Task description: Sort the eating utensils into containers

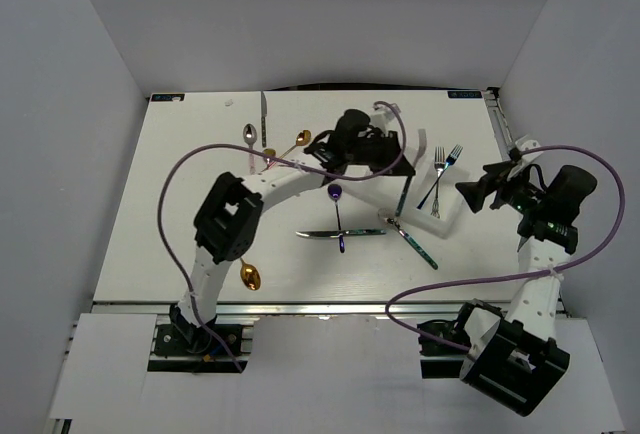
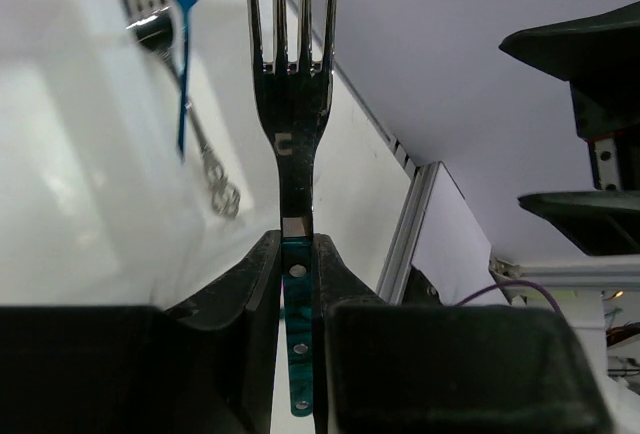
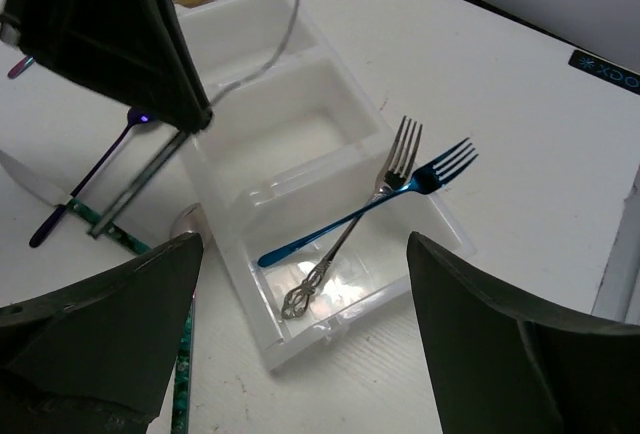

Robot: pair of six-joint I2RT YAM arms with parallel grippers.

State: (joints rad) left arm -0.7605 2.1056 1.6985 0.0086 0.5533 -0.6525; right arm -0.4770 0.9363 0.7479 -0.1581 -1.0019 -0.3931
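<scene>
Within left tool (image 2: 296, 246), silvery fork (image 2: 290, 104) (teal-handled)

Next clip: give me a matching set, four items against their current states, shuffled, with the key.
Items
1. blue fork
2. teal-handled fork
3. purple spoon
4. right end effector

States
A. open, empty
B. lying on the table
C. in the tray, crossing a silver fork
D. clamped in the left end effector

Pairs: 1-C, 2-D, 3-B, 4-A
</scene>
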